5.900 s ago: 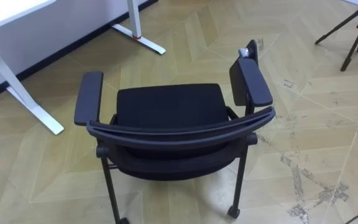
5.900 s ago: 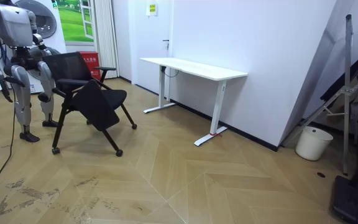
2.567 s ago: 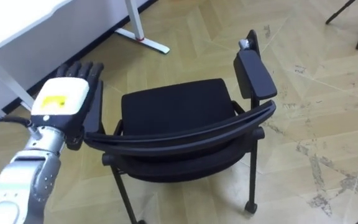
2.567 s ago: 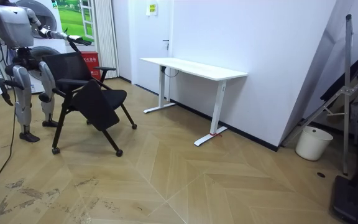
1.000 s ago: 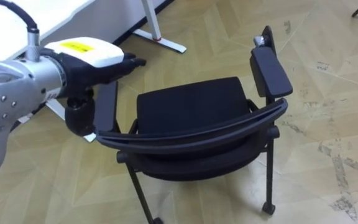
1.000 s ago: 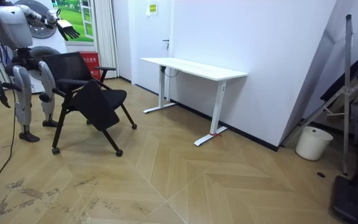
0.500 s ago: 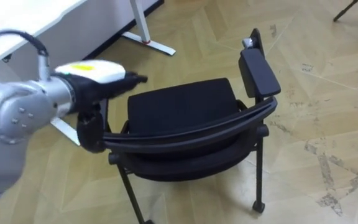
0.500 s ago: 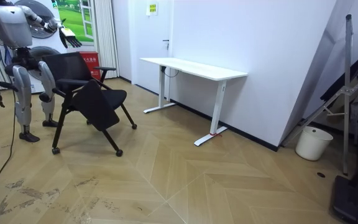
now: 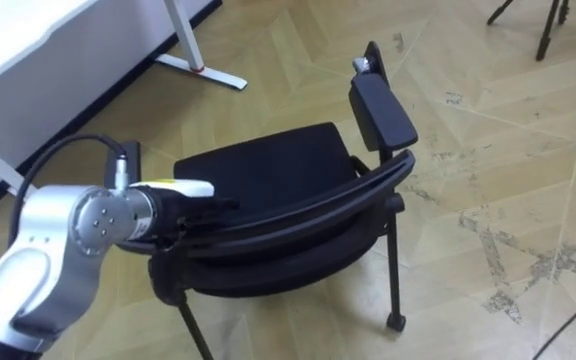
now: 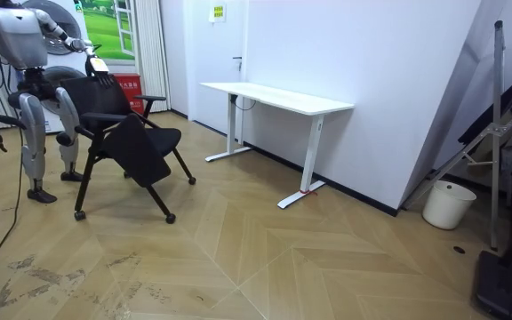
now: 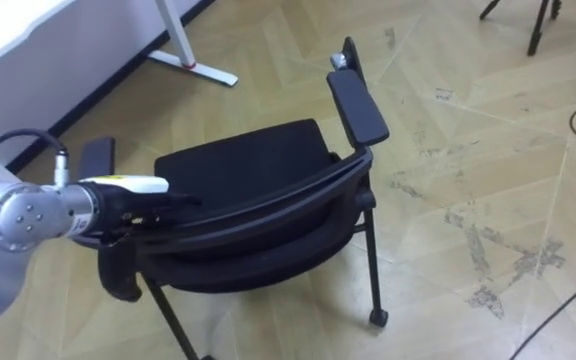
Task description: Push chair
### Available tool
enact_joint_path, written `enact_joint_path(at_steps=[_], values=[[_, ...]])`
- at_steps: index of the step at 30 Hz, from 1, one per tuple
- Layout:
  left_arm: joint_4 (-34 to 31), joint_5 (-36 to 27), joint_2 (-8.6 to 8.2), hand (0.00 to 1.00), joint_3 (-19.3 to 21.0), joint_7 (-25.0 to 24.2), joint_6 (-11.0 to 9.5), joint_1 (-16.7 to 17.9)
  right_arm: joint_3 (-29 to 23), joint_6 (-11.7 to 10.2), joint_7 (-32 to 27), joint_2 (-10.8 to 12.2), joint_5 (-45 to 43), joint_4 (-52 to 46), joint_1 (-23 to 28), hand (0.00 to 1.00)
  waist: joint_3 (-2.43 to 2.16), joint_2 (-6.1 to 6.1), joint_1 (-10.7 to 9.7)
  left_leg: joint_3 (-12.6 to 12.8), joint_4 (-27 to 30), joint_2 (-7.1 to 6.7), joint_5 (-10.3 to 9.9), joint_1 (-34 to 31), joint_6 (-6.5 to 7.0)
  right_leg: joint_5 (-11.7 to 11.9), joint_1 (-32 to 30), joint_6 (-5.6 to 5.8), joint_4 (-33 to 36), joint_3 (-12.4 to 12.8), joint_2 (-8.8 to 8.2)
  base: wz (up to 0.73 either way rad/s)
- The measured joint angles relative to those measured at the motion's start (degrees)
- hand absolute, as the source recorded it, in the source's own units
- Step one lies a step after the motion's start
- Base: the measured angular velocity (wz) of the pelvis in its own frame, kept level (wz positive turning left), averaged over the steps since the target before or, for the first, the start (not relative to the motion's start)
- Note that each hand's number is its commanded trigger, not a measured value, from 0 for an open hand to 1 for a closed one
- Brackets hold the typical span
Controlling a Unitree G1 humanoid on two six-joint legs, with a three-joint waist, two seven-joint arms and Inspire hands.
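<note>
Black chair, left hand straight-fingered at backrest; room view: robot stands behind.

chair: 1, black
armrests: 2, both on the chair
table: 1, white
table legs: 2
bucket: 1, white, by the wall
tripod: 1, legs at the edge

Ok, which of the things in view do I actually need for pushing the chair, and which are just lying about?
For the job:
- chair
- left hand, resting on the chair's backrest

Just lying about:
- white desk
- white bucket by the wall
</note>
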Motion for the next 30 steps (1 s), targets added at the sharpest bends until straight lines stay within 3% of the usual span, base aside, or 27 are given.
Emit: enact_joint_path(at_steps=[6, 14, 16, 20, 25, 30], values=[[3.4, -0.1, -1.84, 0.00, 0.0, 2.5, 0.5, 0.0, 0.2, 0.0, -1.0, 0.0, 0.4, -0.4, 0.1, 0.00, -0.41, 0.66, 0.1, 0.3, 0.1, 0.18, 0.0, 0.0, 0.06, 0.0, -0.3, -0.07, 0.5, 0.3, 0.12, -0.02], [4.6, 0.5, -3.17, 0.00, 0.0, 3.4, 0.6, 0.1, 0.3, 0.0, -2.5, 0.4, 0.4, -0.6, 0.0, 0.00, -0.24, 0.71, 0.1, 0.8, 0.1, 0.19, -0.1, 0.4, 0.13, 0.0, -0.7, -0.03, 0.7, 1.4, 0.14, -0.04], [4.7, 0.5, -3.27, 1.00, 0.1, 4.2, 0.6, 0.2, 0.3, 0.0, -2.9, 0.7, 0.3, -0.6, 0.1, 0.00, -0.09, 0.49, 0.1, 0.8, 0.2, 0.19, -0.1, 0.3, 0.13, 0.0, -0.8, -0.03, 0.7, 1.5, 0.14, 0.00], [6.4, 1.5, -4.24, 1.00, 0.3, 6.7, 0.3, 0.5, -1.5, 0.0, -2.8, 1.0, 0.3, -3.8, 0.9, 0.00, 0.25, -0.12, 0.1, 1.0, 0.1, 0.19, 0.0, -0.3, 0.19, 0.0, -1.7, -0.03, 0.9, 1.5, 0.16, -0.03], [10.4, 1.4, -5.55, 1.00, 1.6, 11.8, -1.5, 0.5, -1.4, -0.2, -3.2, 0.9, 3.2, -5.3, 0.8, 0.00, -0.27, -1.53, 0.3, 2.1, 0.0, 0.21, 0.0, -1.3, 0.19, 0.0, -3.2, -0.04, 1.0, 2.5, 0.15, -0.10], [13.2, 1.7, -6.48, 1.00, 1.6, 20.1, -3.7, 1.1, -1.3, -0.1, -4.8, 0.9, 4.7, -6.7, 0.8, 0.00, -0.30, -2.03, 0.7, 2.3, 0.0, 0.26, 0.0, -1.2, 0.19, 0.0, -3.1, -0.05, 1.1, 2.4, 0.14, 0.00]])
